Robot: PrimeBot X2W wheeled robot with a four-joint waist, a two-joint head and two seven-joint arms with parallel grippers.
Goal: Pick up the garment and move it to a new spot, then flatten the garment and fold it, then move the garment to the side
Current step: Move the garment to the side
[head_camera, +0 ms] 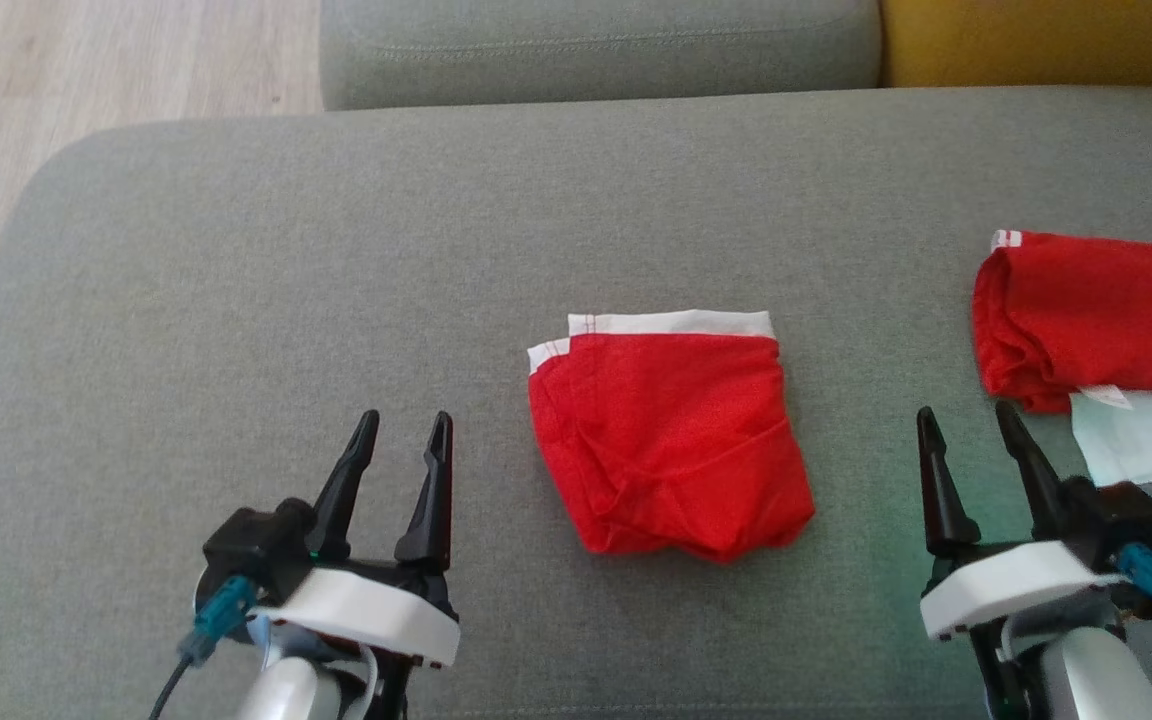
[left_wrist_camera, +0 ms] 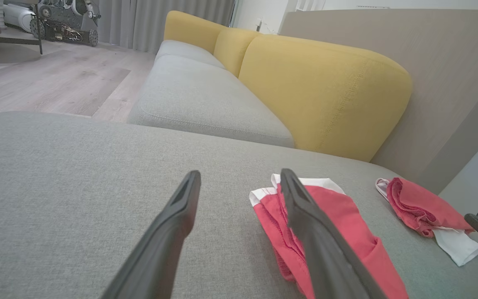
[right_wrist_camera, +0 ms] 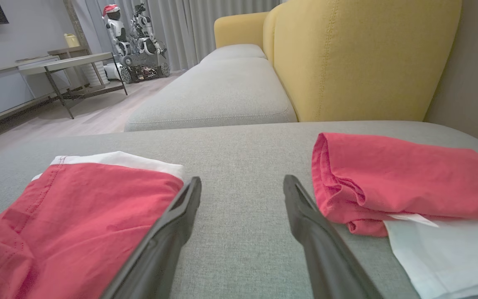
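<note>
Squarely between the left gripper (head_camera: 406,418) and right gripper (head_camera: 965,411), both wide open and empty, lies the folded red white-banded cloth garment (head_camera: 666,445), left slightly nearer.

A living room: grey sofa (right_wrist_camera: 222,91) with yellow cushions (right_wrist_camera: 347,58), wooden floor (left_wrist_camera: 56,83), curtains (right_wrist_camera: 189,25), and robots (right_wrist_camera: 139,37) parked at the upper left.

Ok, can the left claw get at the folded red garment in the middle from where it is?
Probably yes. The left claw is open and empty, the folded red garment lies just to its right, with only bare grey cushion between them.
</note>
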